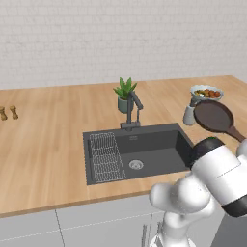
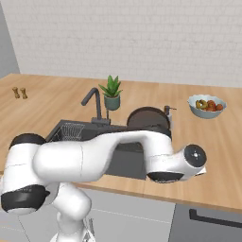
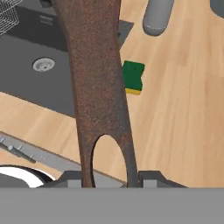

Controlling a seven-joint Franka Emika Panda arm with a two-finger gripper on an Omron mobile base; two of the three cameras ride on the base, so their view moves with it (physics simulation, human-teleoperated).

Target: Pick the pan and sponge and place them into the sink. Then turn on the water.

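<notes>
We are reaching across the front of the worktop [image 1: 48,144] with the arm bent low, its forearm running along the worktop's near edge in the right base view and the wrist turning up at the right side of the sink [image 1: 159,147]. Our claw [image 3: 110,177] is clenched on the end of the pan's handle, one finger [image 3: 151,178] showing on each side of the handle loop in the hand view. We are holding the pan [image 1: 213,116] up off the worktop, just right of the sink's right rim and in front of the fruit bowl [image 1: 206,92]. Its round dish is tilting up toward the back wall, and its long handle is sloping down and toward the near right, along the line of the claw. The sponge [image 3: 132,77] is lying flat on the worktop, green face up, just beside the sink's corner and close to a grey cylindrical container [image 3: 156,16]. We are counting one pan, one sponge, one sink with one round drain [image 1: 136,164] and one wire rack [image 1: 106,157] at its left, one faucet [image 1: 133,110], one potted plant [image 1: 125,94], one fruit bowl and two small shakers [image 1: 8,113] far left.
</notes>
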